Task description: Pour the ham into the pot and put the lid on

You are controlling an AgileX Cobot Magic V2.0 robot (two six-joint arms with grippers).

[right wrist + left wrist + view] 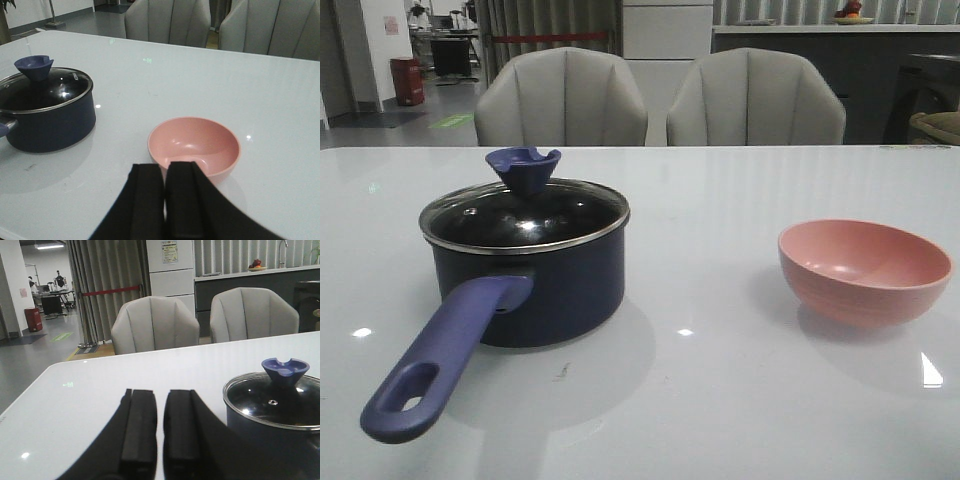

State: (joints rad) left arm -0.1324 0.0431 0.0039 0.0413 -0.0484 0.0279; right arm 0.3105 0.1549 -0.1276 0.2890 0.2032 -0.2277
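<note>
The dark navy pot [555,295] stands on the left of the table, its purple-blue handle [440,360] pointing toward the front edge. The glass lid [525,215] with its blue knob [523,165] sits on the pot. No ham shows; the pink bowl [865,270] on the right looks empty [197,142]. My left gripper [161,392] is shut and empty, held level well above the table. My right gripper [165,166] is shut and empty, well back from the bowl and high above the table. Neither gripper shows in the front view.
The white glossy table [720,200] carries only the pot and the bowl, about a pot's width apart. Two grey chairs [560,100] [755,95] stand behind the far edge. The pot also shows in the right wrist view [50,125].
</note>
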